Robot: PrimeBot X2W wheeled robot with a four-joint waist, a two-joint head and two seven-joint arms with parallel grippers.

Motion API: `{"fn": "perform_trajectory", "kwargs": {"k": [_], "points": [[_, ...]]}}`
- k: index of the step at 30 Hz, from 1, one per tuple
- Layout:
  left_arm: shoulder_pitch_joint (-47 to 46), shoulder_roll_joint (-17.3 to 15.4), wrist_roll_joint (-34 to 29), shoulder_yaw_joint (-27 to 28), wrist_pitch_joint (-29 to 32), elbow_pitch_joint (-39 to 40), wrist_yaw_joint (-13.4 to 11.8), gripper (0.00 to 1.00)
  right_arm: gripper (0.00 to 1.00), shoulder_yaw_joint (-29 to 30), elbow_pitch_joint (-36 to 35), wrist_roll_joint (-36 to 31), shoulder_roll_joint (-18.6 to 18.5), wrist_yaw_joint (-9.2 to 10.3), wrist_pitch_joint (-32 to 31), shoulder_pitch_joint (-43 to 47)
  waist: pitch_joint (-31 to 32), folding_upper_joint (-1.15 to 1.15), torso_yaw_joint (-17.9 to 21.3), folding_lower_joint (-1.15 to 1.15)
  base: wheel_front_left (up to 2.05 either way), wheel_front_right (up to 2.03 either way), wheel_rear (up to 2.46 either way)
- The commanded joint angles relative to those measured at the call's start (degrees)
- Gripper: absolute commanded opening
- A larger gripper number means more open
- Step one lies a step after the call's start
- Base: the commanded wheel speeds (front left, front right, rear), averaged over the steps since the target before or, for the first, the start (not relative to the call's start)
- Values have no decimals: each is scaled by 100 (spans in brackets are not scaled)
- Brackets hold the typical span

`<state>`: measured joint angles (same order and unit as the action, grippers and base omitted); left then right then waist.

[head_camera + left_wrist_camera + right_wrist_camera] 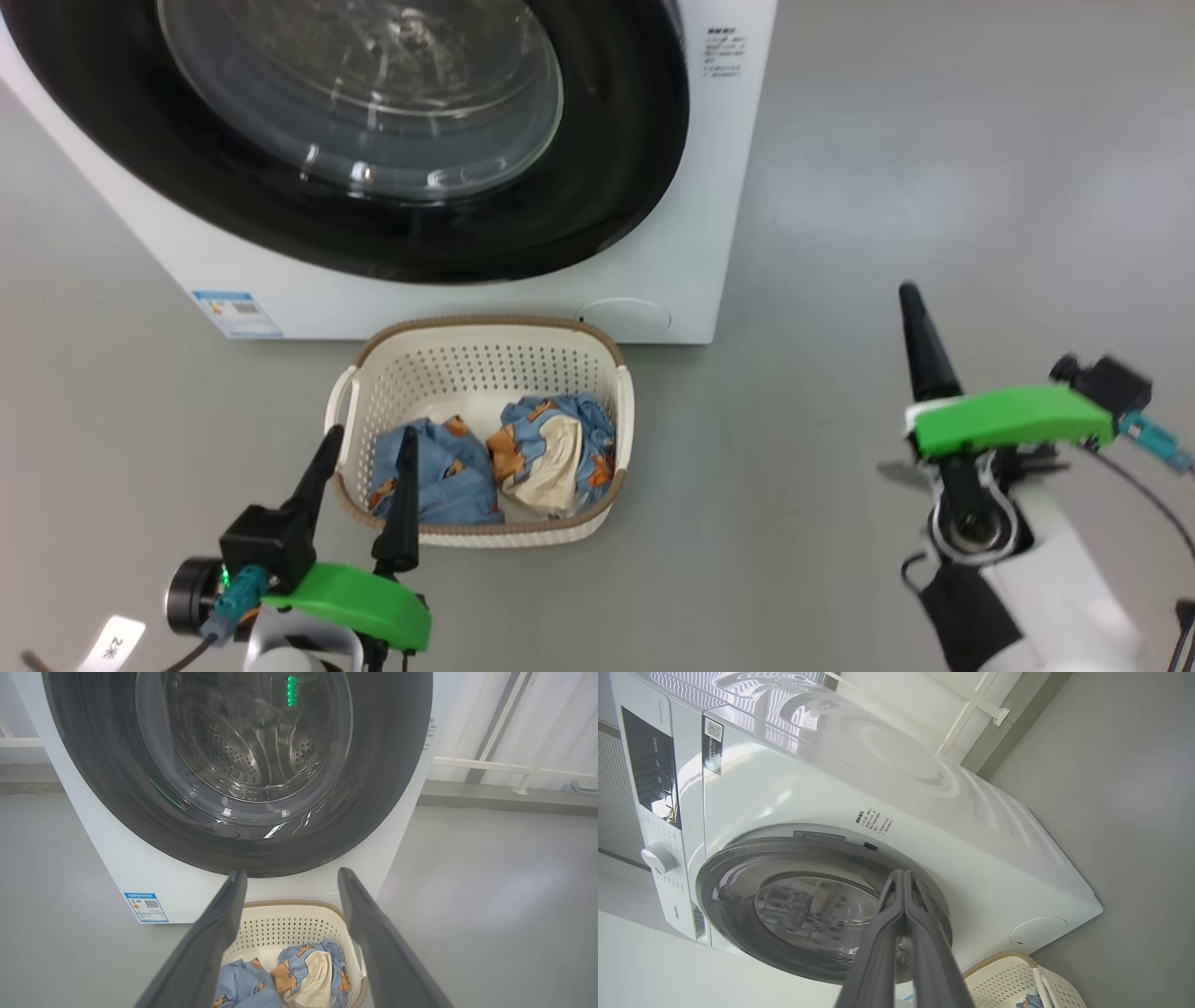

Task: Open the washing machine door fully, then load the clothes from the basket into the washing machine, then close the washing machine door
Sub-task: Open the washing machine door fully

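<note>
The white washing machine (672, 252) stands ahead with its round black-rimmed door (597, 187) shut against the front; the same door (373, 788) fills the left wrist view, and the door (738, 868) also appears in the right wrist view. Before it on the floor sits the cream basket (485, 359) holding blue printed clothes (537, 439). My left gripper (371, 446) is held open and level, high and well short of the basket; its fingers (219, 933) frame the basket (280, 924). My right gripper (907, 294) is shut on nothing, out to the right over bare floor; its fingertips (896, 879) point toward the door's rim.
Grey floor (934, 187) spreads to the right of the machine. A blue label sticker (235, 314) marks the machine's lower left front. A white wall with railing (514, 770) runs behind the machine.
</note>
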<state>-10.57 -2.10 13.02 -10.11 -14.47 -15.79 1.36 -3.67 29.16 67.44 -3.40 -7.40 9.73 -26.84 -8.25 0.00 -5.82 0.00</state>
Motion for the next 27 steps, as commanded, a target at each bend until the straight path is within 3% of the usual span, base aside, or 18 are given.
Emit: {"fn": "perform_trajectory", "kwargs": {"k": [1,16,27], "points": [[-277,-77,83,121,-52,192,30,100,0,-16,-91,110,-22,-9,-156,-366,-296,0,-231,0,0,0,0],[-740,-77,343,-155,-52,380,25,100,0,336,488,-124,-617,-9,-1263,-2308,-1100,0,-754,0,0,0,0],[-921,-77,634,-402,-52,390,-26,100,0,650,1216,-5,-774,-9,-2283,-3695,-1506,0,-1110,0,0,0,0]]}}
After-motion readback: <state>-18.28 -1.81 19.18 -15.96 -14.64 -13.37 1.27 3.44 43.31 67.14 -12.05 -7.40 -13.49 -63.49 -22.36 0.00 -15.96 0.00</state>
